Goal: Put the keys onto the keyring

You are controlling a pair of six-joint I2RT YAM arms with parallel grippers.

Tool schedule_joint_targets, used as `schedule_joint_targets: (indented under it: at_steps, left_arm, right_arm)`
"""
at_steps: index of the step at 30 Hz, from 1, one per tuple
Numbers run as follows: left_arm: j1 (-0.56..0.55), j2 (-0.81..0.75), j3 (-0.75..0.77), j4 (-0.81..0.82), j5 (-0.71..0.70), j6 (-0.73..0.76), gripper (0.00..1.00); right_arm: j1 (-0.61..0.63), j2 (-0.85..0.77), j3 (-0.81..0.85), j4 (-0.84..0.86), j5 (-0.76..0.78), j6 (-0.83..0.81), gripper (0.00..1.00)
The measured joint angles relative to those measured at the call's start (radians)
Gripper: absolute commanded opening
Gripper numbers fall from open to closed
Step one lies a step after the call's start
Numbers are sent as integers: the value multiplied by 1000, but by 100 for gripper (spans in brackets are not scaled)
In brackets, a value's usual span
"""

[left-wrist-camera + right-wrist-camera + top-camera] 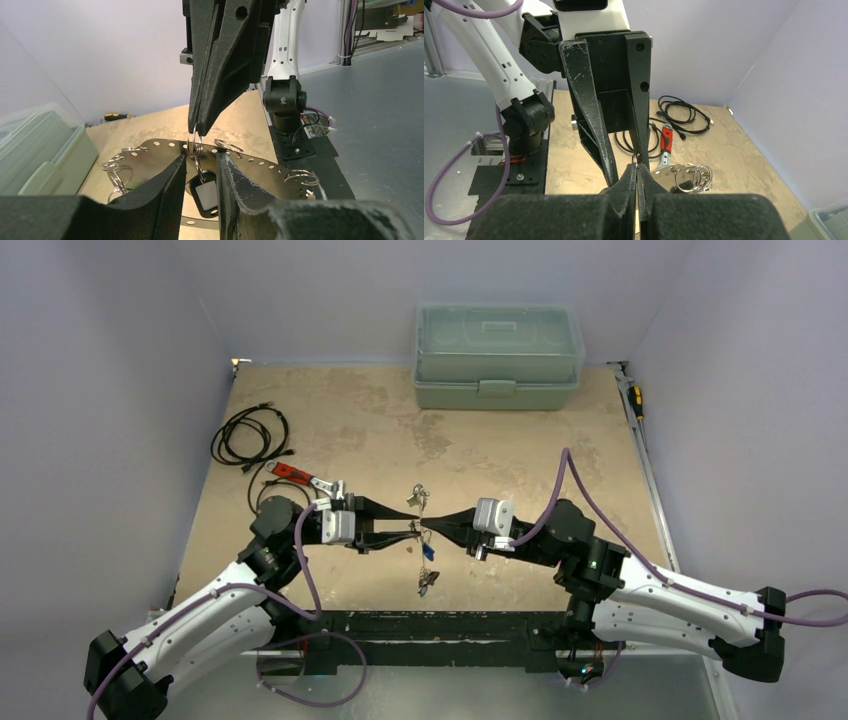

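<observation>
The keyring [260, 165] is a flat grey metal band with holes, bent in a loop and held up between my two grippers. Several split rings [117, 170] hang from it. The keys hang in clusters in the top view: silvery ones [418, 497], a blue one [428, 552] and dark ones [428, 582]. My right gripper [637, 170] is shut on a small split ring [196, 142] threaded on the band. My left gripper [200, 159] has its jaws a narrow gap apart, on either side of that ring and a black tag [205, 197] hanging under it. The two grippers meet tip to tip [422, 530].
A grey-green lidded box [498, 358] stands at the back. A coiled black cable [250, 435] and a red-handled wrench [300, 476] lie at the left. A yellow screwdriver [636, 400] lies by the right edge. The black base bar [440, 625] runs along the near edge.
</observation>
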Motion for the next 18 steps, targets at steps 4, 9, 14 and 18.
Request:
schedule_joint_targets:
  at_steps: [4, 9, 14, 18]
  left_arm:
    - [0, 0, 0, 0, 0, 0, 26]
    - [0, 0, 0, 0, 0, -1, 17]
    - [0, 0, 0, 1, -2, -2, 0]
    - [0, -3, 0, -2, -8, -1, 0]
  right_arm:
    - [0, 4, 0, 1, 0, 0, 0]
    - [0, 12, 0, 1, 0, 0, 0]
    - [0, 13, 0, 1, -3, 0, 0]
    - [0, 13, 0, 5, -3, 0, 0]
